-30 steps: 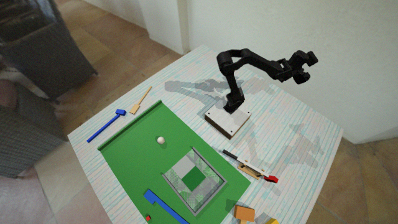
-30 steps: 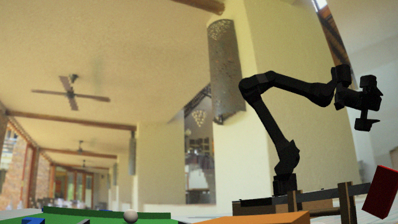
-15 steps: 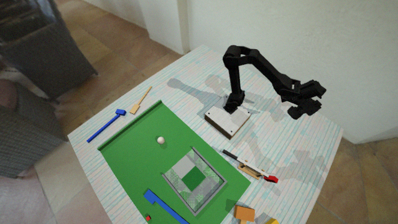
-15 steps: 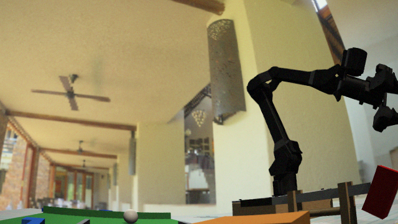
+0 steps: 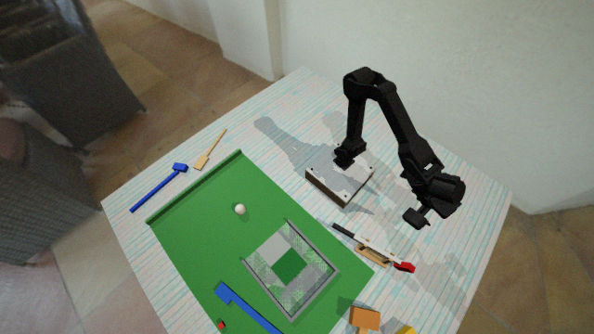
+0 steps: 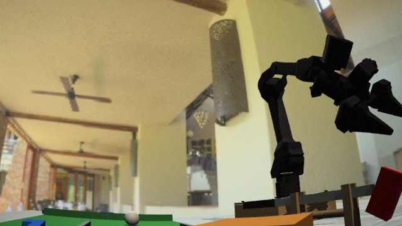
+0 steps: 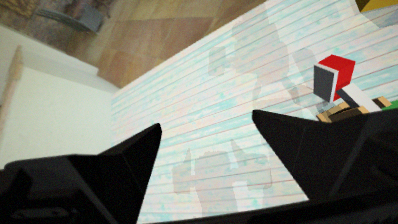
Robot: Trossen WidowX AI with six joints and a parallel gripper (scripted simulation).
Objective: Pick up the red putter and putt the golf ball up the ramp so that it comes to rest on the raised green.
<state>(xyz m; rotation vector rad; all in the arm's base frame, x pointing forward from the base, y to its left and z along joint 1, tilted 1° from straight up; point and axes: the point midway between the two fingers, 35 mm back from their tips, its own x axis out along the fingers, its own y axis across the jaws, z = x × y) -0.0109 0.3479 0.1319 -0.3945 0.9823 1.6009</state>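
Note:
The red putter (image 5: pixel 405 266) (image 6: pixel 384 194) (image 7: pixel 342 70) lies across a small wooden rack (image 5: pixel 371 256) (image 6: pixel 349 204), with its black grip end toward the arm's base. My gripper (image 6: pixel 397 124) (image 7: pixel 206 120) is open and empty, high above the table. In the wrist view the putter head is beyond the right finger, outside the gap. The white golf ball (image 5: pixel 239 209) (image 6: pixel 132 218) sits on the green mat (image 5: pixel 186 241), between its back rail and the ramp structure. The raised green (image 5: pixel 289 265) is a dark green square with grey ramp surfaces around it and grey side walls.
A blue mallet (image 5: pixel 155 190) and a wooden paddle (image 5: pixel 201 162) lie beyond the green back rail (image 5: pixel 195 186). A blue putter-shaped piece (image 5: pixel 251 312) and a small red cube (image 5: pixel 221 325) are on the mat's near part. An orange block (image 5: pixel 365 317) (image 6: pixel 267 221) stands near the mat's corner.

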